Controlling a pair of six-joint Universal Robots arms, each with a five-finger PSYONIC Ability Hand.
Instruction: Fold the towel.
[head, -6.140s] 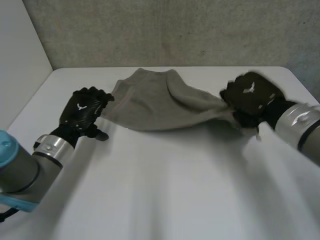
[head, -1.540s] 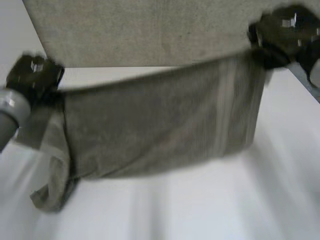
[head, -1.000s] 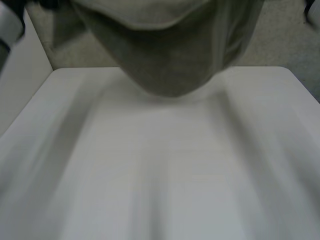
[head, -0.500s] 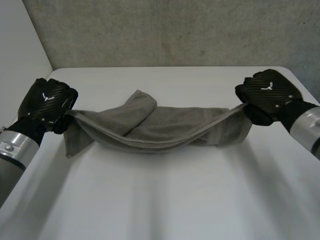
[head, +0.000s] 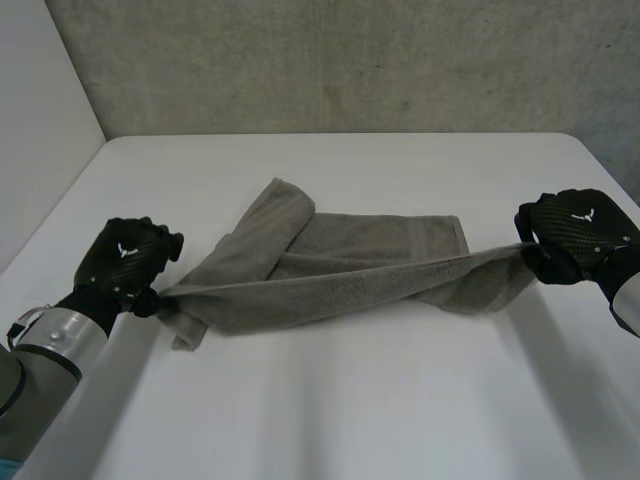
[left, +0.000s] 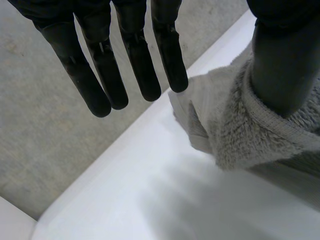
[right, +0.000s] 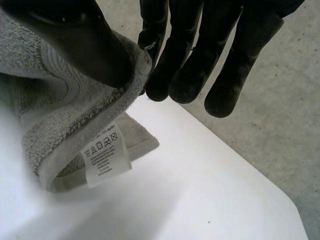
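A grey towel (head: 330, 265) lies rumpled across the middle of the white table (head: 350, 410), pulled into a long band between my two hands. My left hand (head: 125, 262) is at the towel's left end. In the left wrist view its fingers (left: 100, 60) are straight and apart from the cloth, while the towel (left: 240, 130) hangs round the thumb. My right hand (head: 575, 232) holds the right end just above the table. In the right wrist view the thumb pinches the towel's (right: 55, 110) edge against the fingers (right: 200, 45); a white care label (right: 102, 155) hangs below.
A grey rough wall (head: 330, 60) rises behind the table's far edge. A pale side wall (head: 40, 120) stands at the left. Bare tabletop spreads in front of the towel toward me.
Both hands have come down and toward me, and the towel has been pulled out longer over the table. My left hand's fingers have straightened away from the cloth.
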